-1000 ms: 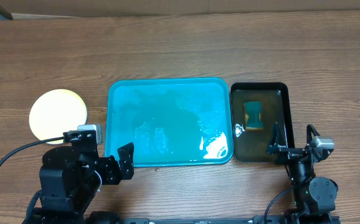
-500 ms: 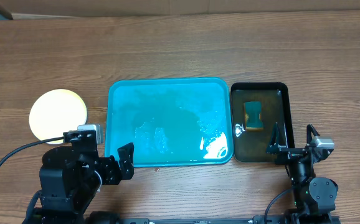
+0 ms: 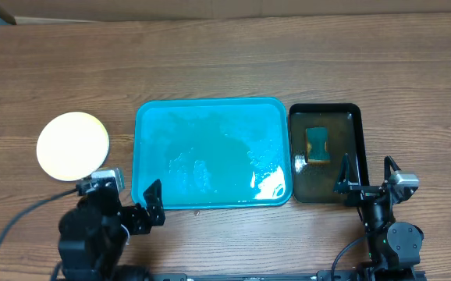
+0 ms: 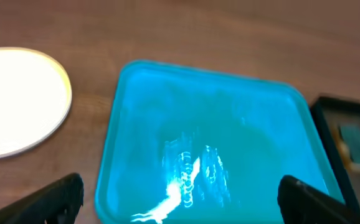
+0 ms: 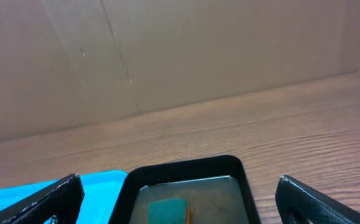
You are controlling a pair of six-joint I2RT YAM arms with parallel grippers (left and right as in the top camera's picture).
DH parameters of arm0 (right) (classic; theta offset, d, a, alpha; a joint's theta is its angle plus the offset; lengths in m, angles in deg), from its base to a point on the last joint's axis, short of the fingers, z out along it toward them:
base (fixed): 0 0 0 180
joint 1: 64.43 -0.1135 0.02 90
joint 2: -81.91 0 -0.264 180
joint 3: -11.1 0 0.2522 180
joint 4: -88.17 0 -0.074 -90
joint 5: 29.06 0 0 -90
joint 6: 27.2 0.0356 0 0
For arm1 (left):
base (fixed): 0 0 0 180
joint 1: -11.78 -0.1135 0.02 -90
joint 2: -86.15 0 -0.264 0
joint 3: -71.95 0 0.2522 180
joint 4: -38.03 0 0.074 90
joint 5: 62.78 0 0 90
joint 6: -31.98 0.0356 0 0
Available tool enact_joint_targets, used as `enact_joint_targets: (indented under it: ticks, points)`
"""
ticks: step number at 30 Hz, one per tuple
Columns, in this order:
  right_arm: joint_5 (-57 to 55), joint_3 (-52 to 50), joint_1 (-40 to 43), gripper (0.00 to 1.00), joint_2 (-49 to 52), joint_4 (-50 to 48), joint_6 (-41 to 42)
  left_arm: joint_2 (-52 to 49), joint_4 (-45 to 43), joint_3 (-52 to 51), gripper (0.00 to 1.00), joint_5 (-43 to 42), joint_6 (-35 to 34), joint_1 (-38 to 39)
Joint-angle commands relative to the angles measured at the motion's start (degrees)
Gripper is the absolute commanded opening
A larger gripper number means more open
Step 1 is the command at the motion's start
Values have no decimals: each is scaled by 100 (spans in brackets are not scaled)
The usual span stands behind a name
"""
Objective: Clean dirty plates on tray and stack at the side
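**A:** What sits nearest, and how much of it shows?

**B:** The left gripper (image 4: 180, 182) is at the table's near edge, its fingers spread wide with nothing between them. Its wrist view shows only the black tips, in the bottom corners. From overhead, one finger lies by the near left corner of the teal tray (image 3: 210, 117). The other I cannot pick out against the dark arm.

**A:** And the other arm?

**B:** The right gripper (image 5: 179, 182) is also wide apart and empty, at the near end of the black tray (image 3: 360, 156). Again only its tips show.

**A:** What's in that tray?

**B:** A sponge (image 3: 317, 145) lies in its far half, in brownish liquid. The right wrist view cuts the sponge off at the bottom.

**A:** Where are the plates?

**B:** The plates (image 3: 73, 145) are on the table left of the teal tray, apart from it. From overhead they look like one pale disc with a pale yellow rim, so I cannot tell how many are stacked. The left wrist view washes them out and crops them. Wet glare blurs the teal tray's near right floor.

**A:** Any writing?

**B:** Any lettering on the arms is too small to read.

**A:** Farthest?

**B:** The wooden table (image 3: 249, 62) runs back to a creased cardboard wall (image 5: 167, 56).
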Motion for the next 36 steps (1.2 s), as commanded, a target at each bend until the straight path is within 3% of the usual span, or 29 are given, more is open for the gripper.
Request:
enact_joint_targets:
  ticks: [1, 10, 21, 25, 29, 36]
  points:
    - [31, -59, 42, 100, -63, -31, -26, 732, -732, -1014, 100, 2, -146, -197]
    - [31, -59, 42, 100, -63, -31, -26, 1971, -3080, -2734, 100, -138, -175, -262]
    - [31, -59, 42, 100, -63, -31, -26, 2061, -6048, -3912, 100, -407, 678, -269]
    - [31, -59, 42, 100, -63, -31, -26, 2061, -5716, -3982, 100, -645, 957, -269]
    - [31, -59, 42, 100, -63, -28, -24, 2061, -4625, -3980, 100, -691, 909, -269]
    - [31, -59, 42, 100, -63, -31, -26, 2061, -4701, -3980, 100, -708, 905, -269]
